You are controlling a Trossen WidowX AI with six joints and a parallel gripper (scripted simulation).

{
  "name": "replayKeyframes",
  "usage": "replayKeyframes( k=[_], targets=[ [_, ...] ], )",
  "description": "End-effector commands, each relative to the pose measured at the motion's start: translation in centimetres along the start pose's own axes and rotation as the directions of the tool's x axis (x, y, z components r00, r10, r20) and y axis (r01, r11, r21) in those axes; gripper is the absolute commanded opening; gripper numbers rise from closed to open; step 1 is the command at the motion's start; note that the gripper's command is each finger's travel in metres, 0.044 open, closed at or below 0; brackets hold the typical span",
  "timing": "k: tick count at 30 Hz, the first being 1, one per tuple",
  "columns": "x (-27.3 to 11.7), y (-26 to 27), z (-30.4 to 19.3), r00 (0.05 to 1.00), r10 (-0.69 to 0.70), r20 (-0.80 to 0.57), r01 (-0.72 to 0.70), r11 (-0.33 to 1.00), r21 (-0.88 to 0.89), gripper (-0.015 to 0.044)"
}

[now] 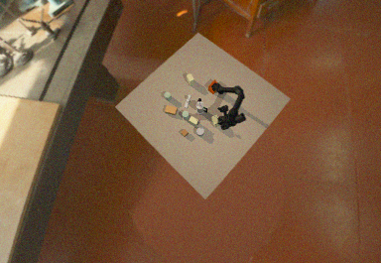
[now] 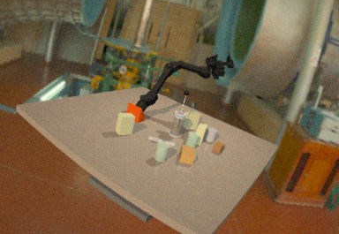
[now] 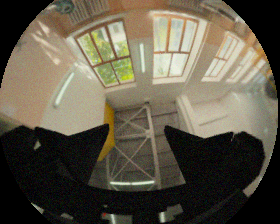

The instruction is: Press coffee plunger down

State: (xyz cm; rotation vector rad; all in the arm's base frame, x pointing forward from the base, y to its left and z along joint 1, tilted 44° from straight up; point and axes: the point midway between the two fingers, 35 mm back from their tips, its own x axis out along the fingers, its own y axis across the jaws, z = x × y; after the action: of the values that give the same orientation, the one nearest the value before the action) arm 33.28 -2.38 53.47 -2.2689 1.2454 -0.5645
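The coffee press [image 1: 200, 106] [image 2: 177, 125] stands upright on the table top [image 1: 203, 171] [image 2: 88, 147], a clear and grey cylinder with a pale lid. Its thin rod sticks up well above the lid, with a black plunger knob [image 2: 186, 93] on top. My gripper [image 2: 229, 63] [image 3: 137, 128] is open and empty. It is high above the table and away from the press, out to the right of the knob in the exterior view. The wrist view shows windows and ceiling between the spread fingers, no press.
Beside the press are a pale yellow block [image 1: 215, 120] [image 2: 192, 119], a green cylinder [image 1: 185, 114] [image 2: 192, 139] and a white bar [image 1: 188, 101] [image 2: 161, 141]. A grey-white cylinder [image 1: 199, 131] [image 2: 212, 134] and an orange block [image 1: 171, 109] [image 2: 187, 154] stand farther off. A red-orange block [image 2: 136, 112] is by the arm's base.
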Motion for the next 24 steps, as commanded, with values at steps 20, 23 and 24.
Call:
replayKeyframes(
  k=[20,23,24],
  targets=[
    [11.2,4.5,13.6,0.885,-0.221,0.41,0.246,-0.525,-0.815,0.044],
    [11.9,6.5,15.4,0.845,-0.191,0.5,0.244,-0.694,-0.678,0.044],
    [12.2,7.4,15.8,0.83,-0.179,0.528,0.234,-0.747,-0.622,0.044]
  ],
)
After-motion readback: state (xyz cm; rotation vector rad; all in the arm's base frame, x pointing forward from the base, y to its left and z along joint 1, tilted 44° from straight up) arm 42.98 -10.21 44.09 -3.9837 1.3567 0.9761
